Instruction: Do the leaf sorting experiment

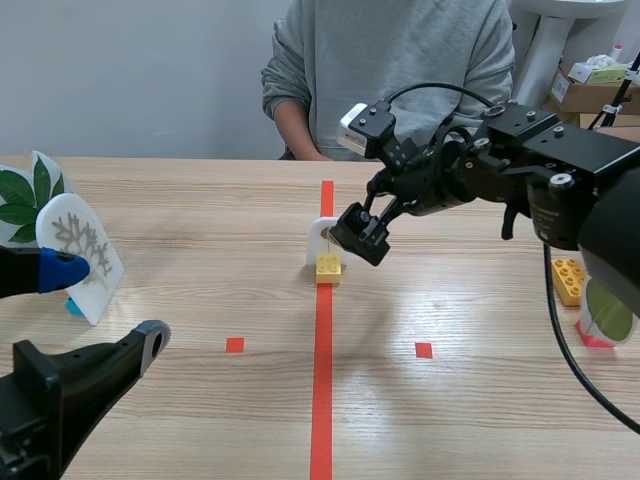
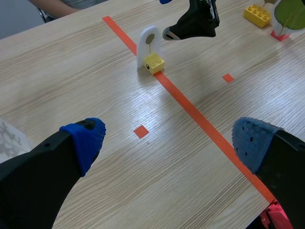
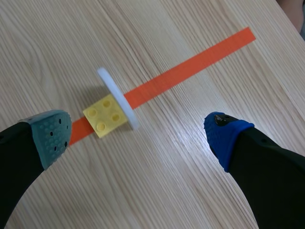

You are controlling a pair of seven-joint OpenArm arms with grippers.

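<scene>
Pale wood counter (image 1: 200, 210) runs away to a person (image 1: 390, 60) in a grey sweater seated at its far side, with an orange tape line (image 1: 322, 400) down its middle.

On that line stands a small white leaf card (image 1: 322, 238), upright in a yellow brick (image 1: 328, 268). This looks like the piece to be sorted next. The right jaws are spread wide and grasp nothing. In the scene view they hang just above and beside the card, not touching it.

Seen from the right wrist, the card (image 3: 118, 98) is edge-on with its brick (image 3: 106, 116) below. Both lie between the two fingers, much nearer the grey-green pad (image 3: 50, 133) than the blue pad (image 3: 224, 136).

To do the pick well, I would first centre the jaws over the card so both pads meet its flat faces together. A thin upright card would likely tip if one finger arrived first. Then descend straight, close gently low near the brick, and lift vertically.

The left jaws are also released and empty, their blue pads (image 2: 88, 138) high over bare counter. They sit well apart from the card (image 2: 148, 45), near another white card (image 1: 80, 255) at the left edge.
</scene>
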